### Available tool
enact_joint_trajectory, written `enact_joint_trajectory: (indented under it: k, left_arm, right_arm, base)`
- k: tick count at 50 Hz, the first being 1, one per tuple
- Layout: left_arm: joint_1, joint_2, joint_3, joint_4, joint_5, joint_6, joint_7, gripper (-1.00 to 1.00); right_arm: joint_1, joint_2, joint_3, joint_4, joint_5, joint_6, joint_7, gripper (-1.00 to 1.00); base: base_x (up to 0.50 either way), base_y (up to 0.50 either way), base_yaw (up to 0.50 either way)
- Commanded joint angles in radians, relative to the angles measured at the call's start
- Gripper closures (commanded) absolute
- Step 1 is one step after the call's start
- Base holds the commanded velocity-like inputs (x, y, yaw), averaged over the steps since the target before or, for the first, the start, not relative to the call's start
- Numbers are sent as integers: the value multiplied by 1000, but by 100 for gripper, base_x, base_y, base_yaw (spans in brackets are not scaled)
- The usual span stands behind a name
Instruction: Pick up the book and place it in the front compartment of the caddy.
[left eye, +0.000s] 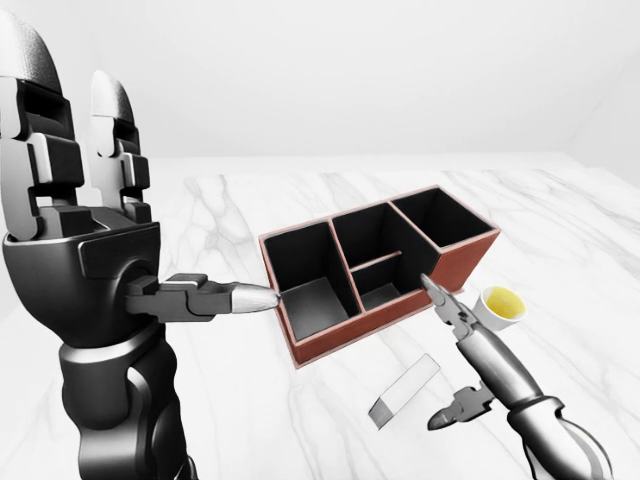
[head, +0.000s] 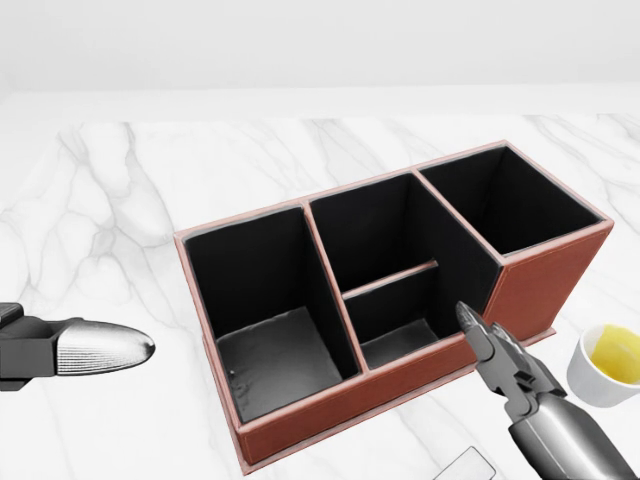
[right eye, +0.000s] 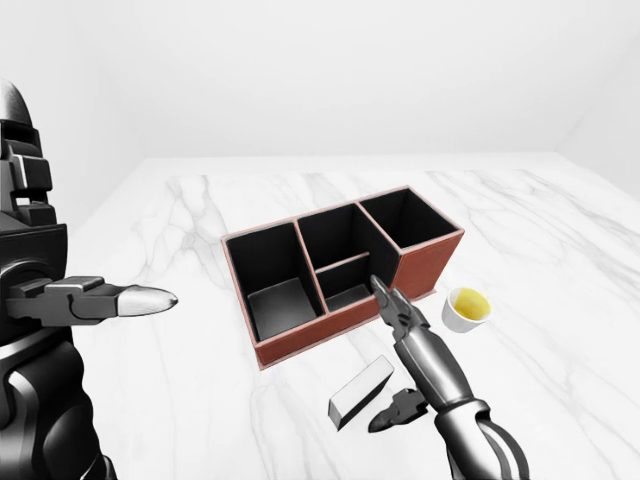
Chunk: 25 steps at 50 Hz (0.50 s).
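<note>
Status: task not started as far as the views show; the book (right eye: 361, 391) lies flat on the marble table (right eye: 560, 250), free of both hands, so pick and place both remain. Book pos.: at approx. 6 o'clock from the caddy (head: 540, 275) in the right-eye view, near its long red wall but apart from it; only a corner shows at the bottom edge of the head view. Caddy: red-brown ext., black int., three bays along its length, the middle bay split by a low divider into two; all compartments read empty. Which one counts as "front" cannot be fixed from the views; judged, it is the small sub-bay on the robot's side. Right hand (right eye: 405, 335): over the table at approx. 3 o'clock from the book, two long fingers (head: 487, 345) extended and held close together, tips toward the caddy's near wall; thumb (right eye: 400, 411) hangs low, just beside the book's right end, contact not confirmed. Fingers are spread from the thumb and pinch nothing. Left hand (left eye: 150, 290): raised at approx. 9 o'clock from the caddy, well apart from the book, two fingers upright, one pointing at the caddy's left end; spread, holding nothing. Cup (head: 608, 362) with yellow contents stands at approx. 3 o'clock from the right hand, clear of the caddy; judged a knock risk during the reach. Remaining: lower right hand onto book, close, lift, carry over rim, insert.
</note>
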Motion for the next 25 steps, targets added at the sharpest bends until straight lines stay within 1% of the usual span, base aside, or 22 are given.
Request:
enact_joint_trajectory:
  k: [1, 25]
  left_arm:
    - [-2, 5, 8, -5, -7, 0, 2, -100]
    - [-2, 4, 1, 0, -8, 0, 8, -100]
  right_arm:
    - [-10, -17, 50, 22, -53, 0, -38, -100]
    - [-5, -47, 107, 77, -148, 0, -120, -100]
  base:
    - [0, 0, 0]
    - [0, 0, 0]
